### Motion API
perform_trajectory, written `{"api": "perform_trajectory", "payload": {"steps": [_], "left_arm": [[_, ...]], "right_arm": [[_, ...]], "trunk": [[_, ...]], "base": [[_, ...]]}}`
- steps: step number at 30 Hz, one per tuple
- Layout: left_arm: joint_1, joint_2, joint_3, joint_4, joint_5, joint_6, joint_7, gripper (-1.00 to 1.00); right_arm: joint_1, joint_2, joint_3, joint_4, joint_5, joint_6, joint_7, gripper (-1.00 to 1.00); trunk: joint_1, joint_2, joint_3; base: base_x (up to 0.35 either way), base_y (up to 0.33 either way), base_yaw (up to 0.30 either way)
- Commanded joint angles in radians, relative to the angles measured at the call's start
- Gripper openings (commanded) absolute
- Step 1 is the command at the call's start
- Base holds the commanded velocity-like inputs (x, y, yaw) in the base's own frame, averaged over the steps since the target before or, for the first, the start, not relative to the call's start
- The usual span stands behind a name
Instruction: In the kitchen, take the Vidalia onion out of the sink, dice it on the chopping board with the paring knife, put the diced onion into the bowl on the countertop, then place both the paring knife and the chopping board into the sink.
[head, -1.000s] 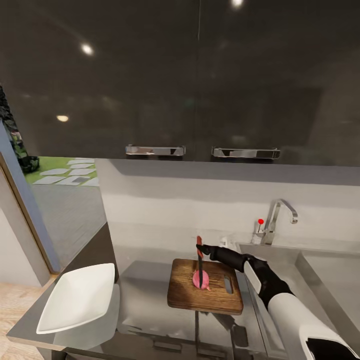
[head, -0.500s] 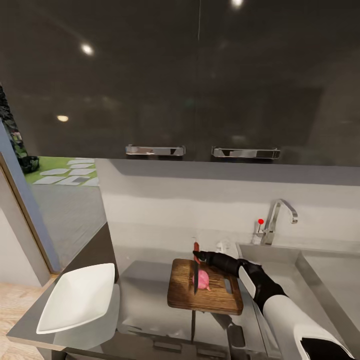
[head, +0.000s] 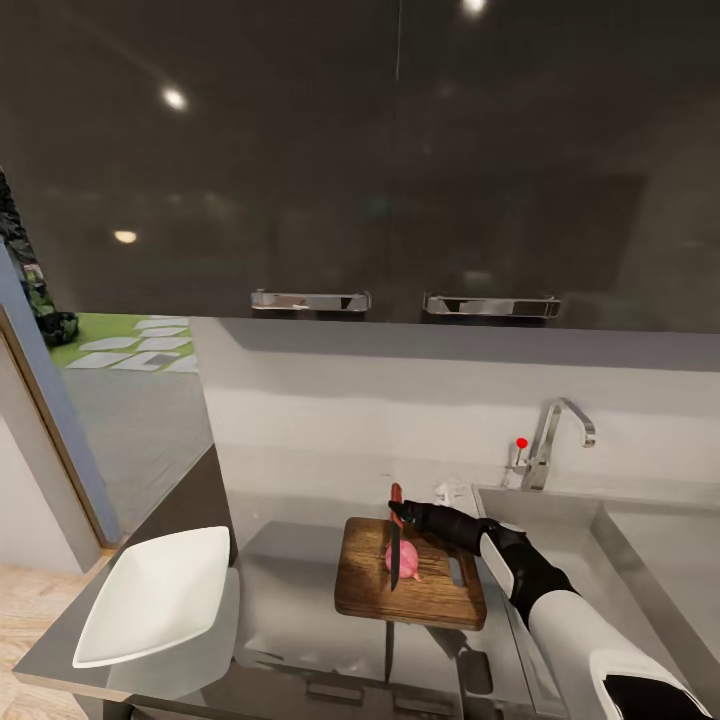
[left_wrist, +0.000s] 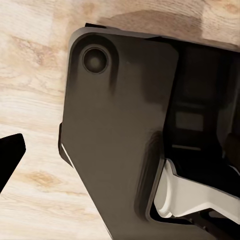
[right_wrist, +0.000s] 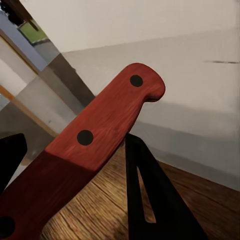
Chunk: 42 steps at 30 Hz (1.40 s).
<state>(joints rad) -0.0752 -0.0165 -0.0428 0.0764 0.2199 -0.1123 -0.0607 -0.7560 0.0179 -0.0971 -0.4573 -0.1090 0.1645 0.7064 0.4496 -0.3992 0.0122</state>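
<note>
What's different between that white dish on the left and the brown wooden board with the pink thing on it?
The shallow white squarish bowl holds nothing, while the dark brown rectangular wooden chopping board carries the small pink onion. The bowl has raised, flaring sides; the board is flat. The bowl sits near the countertop's end, the board beside the steel sink. Both rest on the grey countertop.

A: Counts from the head view?

B: One chopping board (head: 410, 585), one Vidalia onion (head: 404, 559) on it, one paring knife (head: 395, 540). One bowl (head: 155, 595) on the countertop (head: 290, 560).

A: Sink side?

B: One sink (head: 640, 550), one tap (head: 556, 440) with one red dot (head: 521, 443).

A: Up top?

B: Two cabinet handles (head: 311, 300), three bright light spots on the dark cabinet fronts. One robot arm (head: 540, 590) in shot.

A: Knife details?

B: Right wrist view: three dark rivets (right_wrist: 85, 137) on the red handle.
</note>
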Motion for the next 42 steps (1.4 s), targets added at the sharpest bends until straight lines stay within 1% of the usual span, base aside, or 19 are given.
{"api": "perform_trajectory", "payload": {"steps": [1, 6, 15, 20, 23, 26, 28, 31, 34, 42], "left_arm": [[-0.001, 0.000, -0.005, 0.005, 0.010, -0.007, -0.005, 1.00], [-0.001, 0.000, -0.005, 0.005, 0.010, -0.007, -0.005, 1.00], [-0.001, 0.000, -0.005, 0.005, 0.010, -0.007, -0.005, 1.00], [-0.001, 0.000, -0.005, 0.005, 0.010, -0.007, -0.005, 1.00], [-0.001, 0.000, -0.005, 0.005, 0.010, -0.007, -0.005, 1.00], [-0.001, 0.000, -0.005, 0.005, 0.010, -0.007, -0.005, 1.00], [-0.001, 0.000, -0.005, 0.005, 0.010, -0.007, -0.005, 1.00], [-0.001, 0.000, -0.005, 0.005, 0.010, -0.007, -0.005, 1.00], [-0.001, 0.001, -0.005, 0.005, 0.010, -0.007, -0.005, 1.00], [-0.001, 0.001, -0.005, 0.005, 0.010, -0.007, -0.005, 1.00]], "right_arm": [[0.000, 0.001, -0.005, 0.000, -0.008, 0.010, 0.005, -1.00], [0.000, 0.004, -0.005, 0.000, -0.007, -0.001, 0.004, -1.00], [0.000, 0.011, -0.003, 0.022, -0.006, -0.115, -0.061, -1.00], [0.000, 0.011, -0.002, 0.028, -0.006, -0.137, -0.065, -1.00], [0.000, 0.011, 0.014, 0.030, -0.005, -0.167, -0.069, -1.00], [0.000, 0.011, 0.035, 0.040, -0.004, -0.208, -0.096, -1.00], [0.000, 0.011, 0.049, 0.045, 0.011, -0.225, -0.110, -1.00], [0.000, 0.011, 0.057, 0.048, 0.033, -0.233, -0.116, -1.00], [0.000, 0.011, 0.060, 0.049, 0.042, -0.235, -0.118, -1.00], [0.000, 0.011, 0.061, 0.051, 0.047, -0.259, -0.118, -1.00]], "trunk": [[0.000, -0.001, 0.000], [0.000, -0.001, 0.000], [0.000, -0.001, 0.000], [0.000, -0.001, 0.000], [0.000, -0.001, 0.000], [0.000, -0.001, 0.000], [0.000, -0.001, 0.000], [0.000, -0.001, 0.000], [0.000, -0.001, 0.000], [0.000, -0.001, 0.000]], "base": [[0.000, 0.000, 0.000], [0.000, 0.000, 0.000], [0.000, 0.000, 0.000], [0.000, 0.000, 0.000], [0.000, 0.000, 0.000], [0.000, 0.000, 0.000], [0.000, 0.000, 0.000], [0.000, 0.000, 0.000], [0.000, 0.000, 0.000], [0.000, 0.000, 0.000]]}}
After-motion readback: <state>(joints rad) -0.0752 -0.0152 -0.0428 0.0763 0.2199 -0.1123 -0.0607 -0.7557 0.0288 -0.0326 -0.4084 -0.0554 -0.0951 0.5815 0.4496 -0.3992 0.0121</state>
